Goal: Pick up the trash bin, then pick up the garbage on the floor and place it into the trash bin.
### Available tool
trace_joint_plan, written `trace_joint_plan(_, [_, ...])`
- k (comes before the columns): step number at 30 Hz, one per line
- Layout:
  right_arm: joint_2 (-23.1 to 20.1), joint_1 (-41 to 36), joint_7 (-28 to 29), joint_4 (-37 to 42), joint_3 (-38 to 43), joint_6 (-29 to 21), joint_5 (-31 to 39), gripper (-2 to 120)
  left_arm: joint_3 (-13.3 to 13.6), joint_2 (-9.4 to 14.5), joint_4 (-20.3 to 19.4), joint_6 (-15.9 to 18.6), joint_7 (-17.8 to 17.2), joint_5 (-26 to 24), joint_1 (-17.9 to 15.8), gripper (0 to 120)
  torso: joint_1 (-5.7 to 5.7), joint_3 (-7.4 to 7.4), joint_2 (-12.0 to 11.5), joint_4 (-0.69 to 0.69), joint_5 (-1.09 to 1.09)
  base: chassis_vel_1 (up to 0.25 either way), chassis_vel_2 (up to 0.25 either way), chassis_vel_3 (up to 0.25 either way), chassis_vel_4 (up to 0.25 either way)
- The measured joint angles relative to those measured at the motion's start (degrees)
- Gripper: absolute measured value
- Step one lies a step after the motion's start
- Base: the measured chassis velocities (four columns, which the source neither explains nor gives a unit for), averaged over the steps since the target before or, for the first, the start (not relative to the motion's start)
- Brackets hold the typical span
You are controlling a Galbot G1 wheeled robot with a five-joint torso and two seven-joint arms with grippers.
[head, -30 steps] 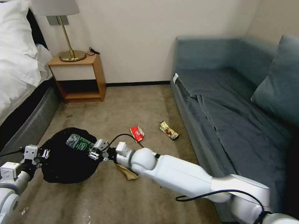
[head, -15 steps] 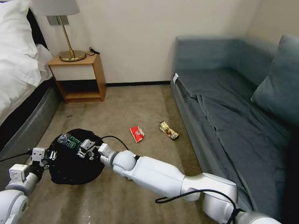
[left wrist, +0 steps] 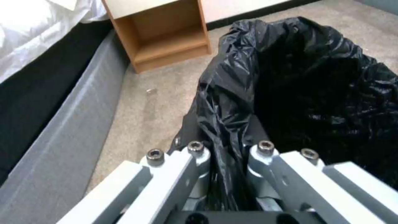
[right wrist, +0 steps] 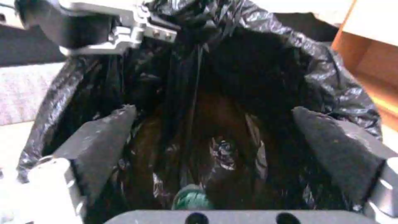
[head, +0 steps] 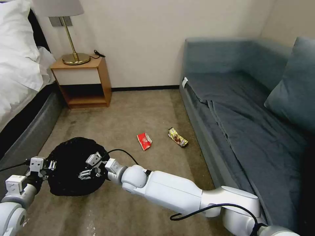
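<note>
The trash bin (head: 69, 183), lined with a crinkled black bag, is held just above the carpet at the lower left. My left gripper (head: 49, 164) is shut on its left rim, and the bag (left wrist: 315, 93) is pinched between its fingers (left wrist: 195, 152). My right gripper (head: 88, 169) hangs open over the bin's mouth, pads (right wrist: 99, 140) spread with nothing between them. Below them, a green-labelled bottle (right wrist: 191, 199) lies inside the bin (right wrist: 232, 93). A red snack packet (head: 144, 141) and a yellow-brown wrapper (head: 178, 137) lie on the carpet farther right.
A bed (head: 19, 82) runs along the left and a wooden nightstand (head: 83, 82) with a brass lamp (head: 73, 49) stands by the wall. A blue sofa (head: 246, 108) lines the right side. Open carpet lies between them.
My right gripper carried the bottle over the bin and opened; the bottle has dropped inside. The right arm now covers the brown paper bag on the floor.
</note>
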Motion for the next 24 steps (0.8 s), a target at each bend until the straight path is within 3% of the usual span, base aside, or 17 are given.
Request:
trace_joint_plan(6, [-2.5, 1.5, 1.1, 2.7, -0.1, -1.4, 0.4, 100, -1.1, 0.5, 0.6, -0.3, 0.1, -0.1, 0.1, 7, 0.00, 0.00, 0.0, 0.01, 0.00, 0.000, 0.000, 0.000, 0.000])
trace_joint_plan(14, [-9.2, 1.1, 0.9, 3.7, 1.3, -3.4, -1.2, 100, -7.1, 3.4, 3.1, -1.4, 1.2, -2.4, 1.6, 7, 0.00, 0.00, 0.0, 0.00, 0.01, 0.000, 0.000, 0.000, 0.000])
trace_joint_plan(24, [-9.3, -3.4, -2.7, -4.8, 3.3, -1.4, -5.7, 100, -8.9, 4.0, 4.0, -1.9, 1.3, -3.4, 2.2, 7, 0.00, 0.00, 0.0, 0.00, 0.00, 0.000, 0.000, 0.000, 0.000])
